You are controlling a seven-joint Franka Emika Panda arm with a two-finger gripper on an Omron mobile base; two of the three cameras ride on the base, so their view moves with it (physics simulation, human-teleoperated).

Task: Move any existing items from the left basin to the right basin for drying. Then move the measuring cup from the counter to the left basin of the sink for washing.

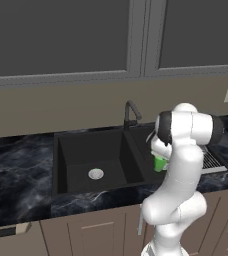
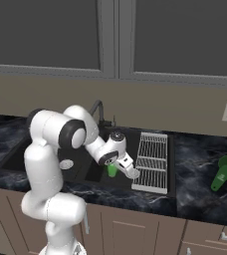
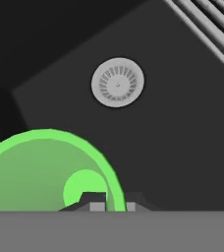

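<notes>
Your hand [image 3: 110, 201] pinches the tumbler [image 3: 45, 170] by its rim wall, over the right basin [image 3: 182, 147] near its drain [image 3: 118, 82]. It's probably light, rigid, slick; keep that rim pinch.

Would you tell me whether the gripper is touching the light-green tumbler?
Touching: in the hand view the gripper is shut on the tumbler rim, one fingertip inside, one outside.
</notes>
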